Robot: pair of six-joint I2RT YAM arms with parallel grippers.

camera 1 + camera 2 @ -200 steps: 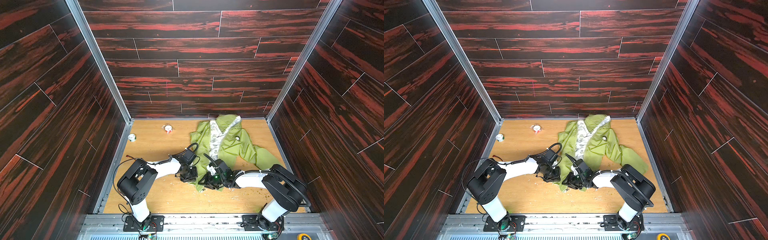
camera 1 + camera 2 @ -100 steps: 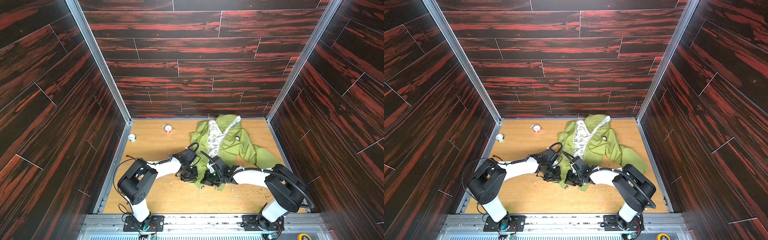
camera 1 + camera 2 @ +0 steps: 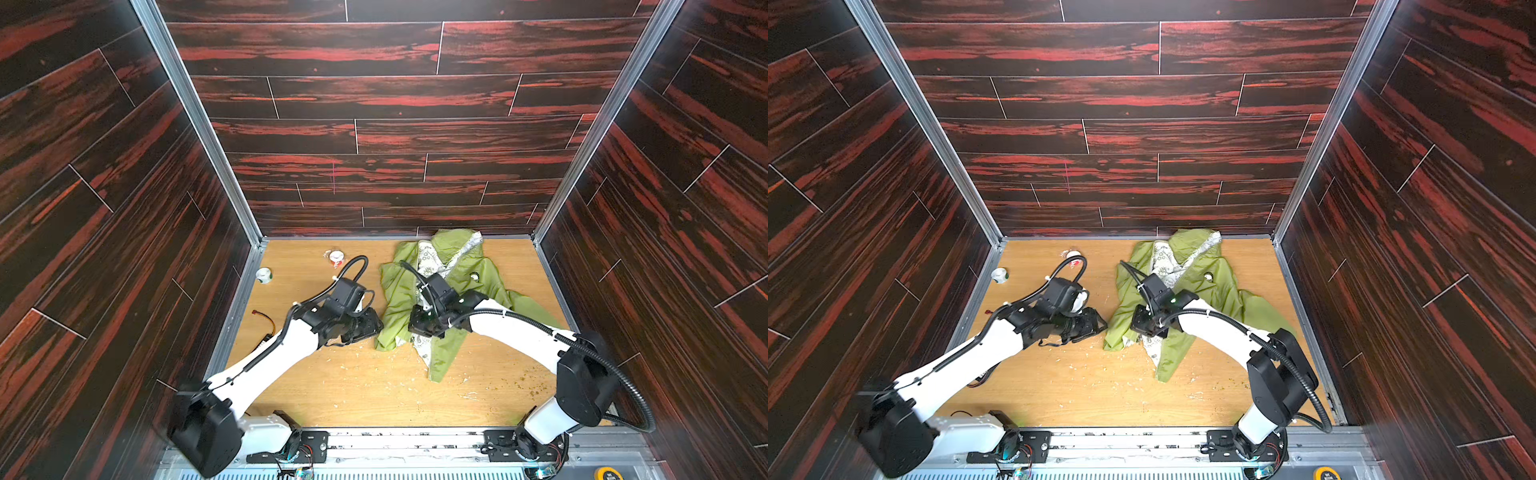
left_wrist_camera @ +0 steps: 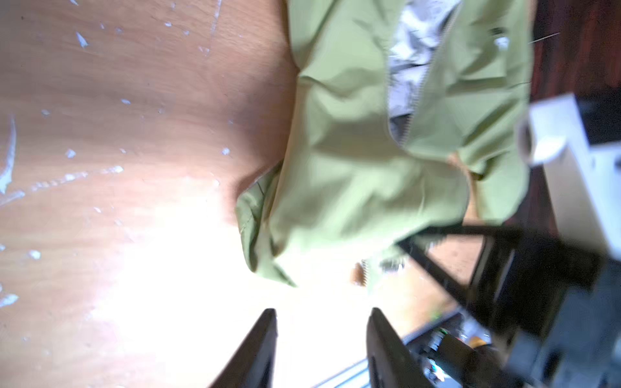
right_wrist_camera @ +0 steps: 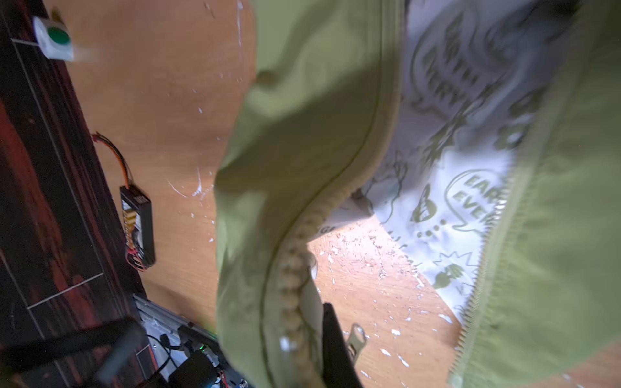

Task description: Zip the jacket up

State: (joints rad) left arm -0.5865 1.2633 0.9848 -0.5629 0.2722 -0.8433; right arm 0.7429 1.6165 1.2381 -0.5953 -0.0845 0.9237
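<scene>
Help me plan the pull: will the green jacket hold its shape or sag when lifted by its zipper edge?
Probably floppy: the jacket lies in soft folds and drapes where the right gripper pinches it. Likely light, since the cloth looks thin. It may drag across the table rather than stay put.
</scene>
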